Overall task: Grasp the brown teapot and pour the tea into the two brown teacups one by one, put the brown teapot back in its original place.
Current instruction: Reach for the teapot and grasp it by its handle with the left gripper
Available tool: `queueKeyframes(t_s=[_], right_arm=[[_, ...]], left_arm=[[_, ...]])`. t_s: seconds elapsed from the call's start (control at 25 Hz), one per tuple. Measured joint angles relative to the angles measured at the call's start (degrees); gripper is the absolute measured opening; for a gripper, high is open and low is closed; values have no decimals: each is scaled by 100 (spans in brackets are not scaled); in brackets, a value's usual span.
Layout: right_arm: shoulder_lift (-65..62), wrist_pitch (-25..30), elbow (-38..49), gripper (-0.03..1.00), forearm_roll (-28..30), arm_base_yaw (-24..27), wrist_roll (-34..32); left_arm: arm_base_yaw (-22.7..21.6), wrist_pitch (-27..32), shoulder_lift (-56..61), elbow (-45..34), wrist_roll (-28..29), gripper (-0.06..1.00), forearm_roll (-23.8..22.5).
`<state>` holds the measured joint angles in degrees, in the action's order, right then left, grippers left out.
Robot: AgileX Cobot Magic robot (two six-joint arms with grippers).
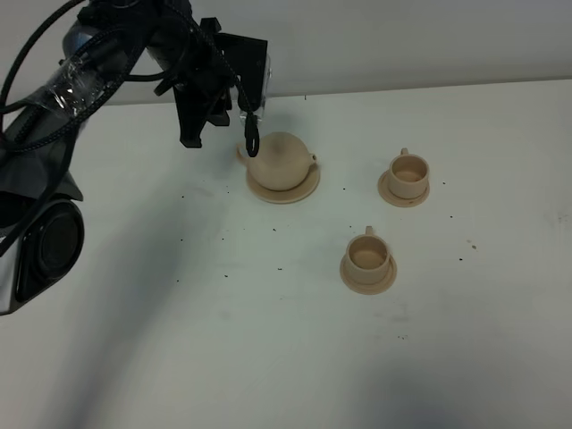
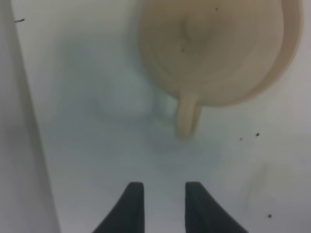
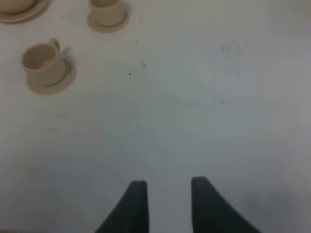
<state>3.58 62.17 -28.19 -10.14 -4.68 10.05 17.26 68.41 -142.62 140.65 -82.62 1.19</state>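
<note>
Tan matte ceramic teapot (image 1: 280,161) sits on its wide round saucer (image 1: 304,192) near the table's far edge. Left fingers (image 2: 133,199) are apart and empty, just short of its loop handle (image 2: 187,114); right fingers (image 3: 136,199) are apart too. An off-centre pinch could tip it, imo. White table (image 1: 268,357) is dark-speckled, with a plain pale wall (image 1: 402,36) behind.

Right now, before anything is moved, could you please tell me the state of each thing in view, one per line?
brown teapot: upright, lid on, sitting on the large saucer, not held.
far teacup: upright on the far saucer, no tea visible.
near teacup: upright on the near saucer, no tea visible.
left end effector: open, empty, beside the teapot, not touching.
right end effector: open, empty, above the table.
</note>
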Motion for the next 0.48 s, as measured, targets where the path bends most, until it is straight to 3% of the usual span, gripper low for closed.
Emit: queueKeyframes(t_s=[0.48], right_arm=[[0, 0, 0, 23, 0, 0, 0]], left_arm=[[149, 0, -248, 0, 111, 23, 29]])
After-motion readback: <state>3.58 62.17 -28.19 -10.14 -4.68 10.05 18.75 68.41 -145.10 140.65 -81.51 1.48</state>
